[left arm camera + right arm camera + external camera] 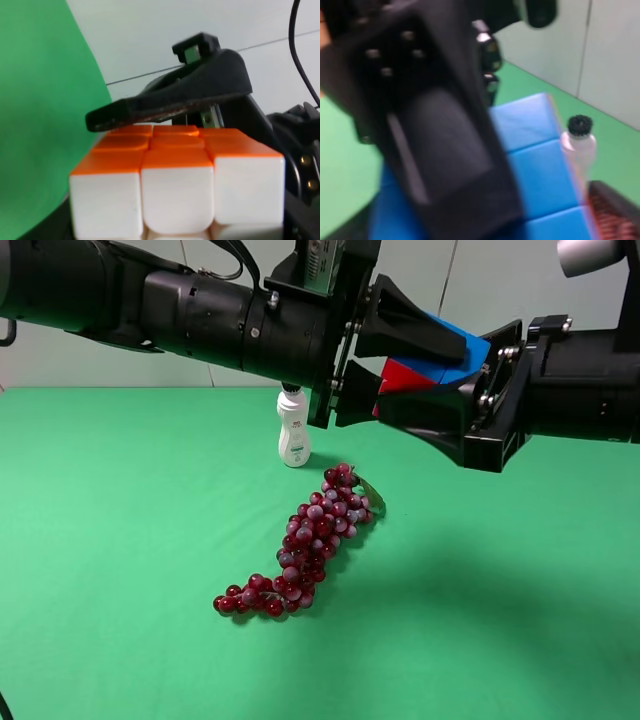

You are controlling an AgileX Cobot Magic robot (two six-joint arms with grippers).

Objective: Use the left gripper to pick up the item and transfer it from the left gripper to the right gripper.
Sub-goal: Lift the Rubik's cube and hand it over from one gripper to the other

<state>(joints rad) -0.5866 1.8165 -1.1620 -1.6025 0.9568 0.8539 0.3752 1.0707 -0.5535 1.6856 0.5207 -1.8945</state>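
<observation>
Green tabletop (120, 570); pale panelled wall (200, 370) behind.

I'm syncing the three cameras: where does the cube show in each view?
Exterior high: cube, upper right of centre, blue and red faces.
Left wrist: cube fills the foreground, orange and white faces.
Right wrist: cube, blue face, bottle beyond it.
Shared landmark: green table.

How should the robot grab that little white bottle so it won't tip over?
Grip the white bottle around its pinched waist, coming in level from the left side of the high view. It stands upright on a small base, so a pinch at the cap could tip it, and the red grape bunch lies in front to its right.
</observation>
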